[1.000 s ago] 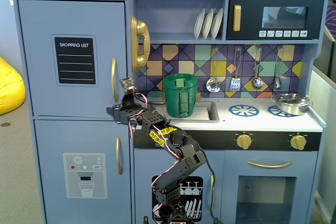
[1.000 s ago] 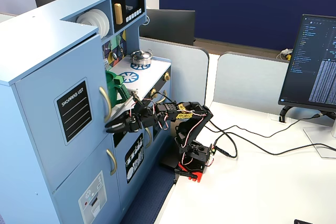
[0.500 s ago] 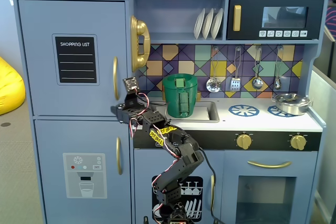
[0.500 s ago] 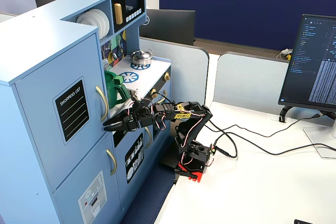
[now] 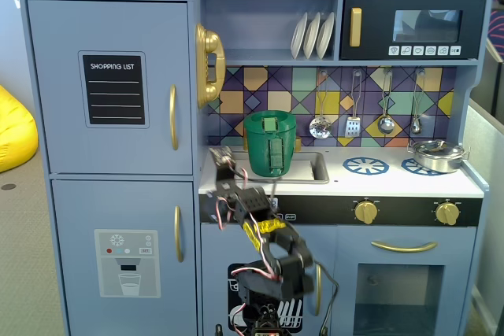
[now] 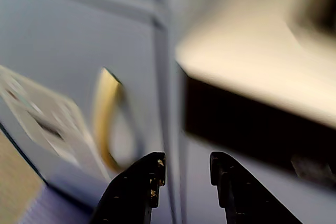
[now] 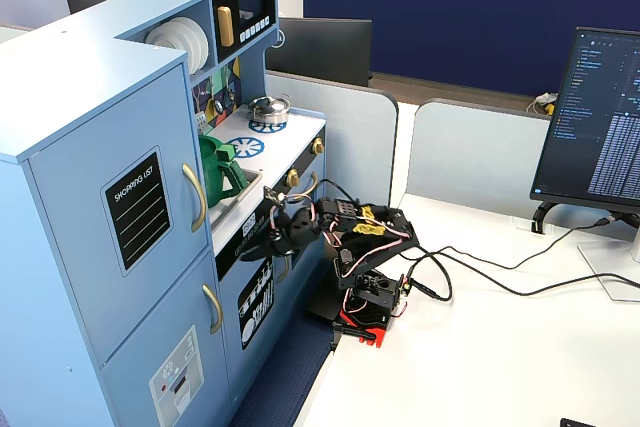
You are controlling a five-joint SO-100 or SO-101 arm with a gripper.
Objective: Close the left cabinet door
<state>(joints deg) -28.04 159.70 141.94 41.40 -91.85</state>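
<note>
Both fixed views show that the left cabinet door (image 5: 110, 86), the light-blue one with the black "SHOPPING LIST" panel (image 5: 116, 90) and the curved gold handle (image 5: 172, 117), is now lying flush in the front of the toy kitchen. One second ago its handle edge was seen standing a little out from the frame in the side fixed view, with the gripper just beside the handle; half a second ago the gap was almost gone. Now no gap is seen along that edge (image 7: 190, 142), so the door is judged to be shut and the task to be practically done.

The arm has been pulled back in the same time. The gripper (image 5: 217, 153) is no longer at the handle; it is now found in front of the counter edge near the sink, well apart from the door, and the arm is folded lower over its base (image 7: 365, 309).

In the wrist view, which is blurred by motion, the two black fingers (image 6: 137, 184) are held slightly apart with only a narrow space between them, and nothing is gripped. The lower door's gold handle (image 6: 107, 119) is seen beyond them, untouched.

What is left is judged to be only the return of the arm to rest.
</note>
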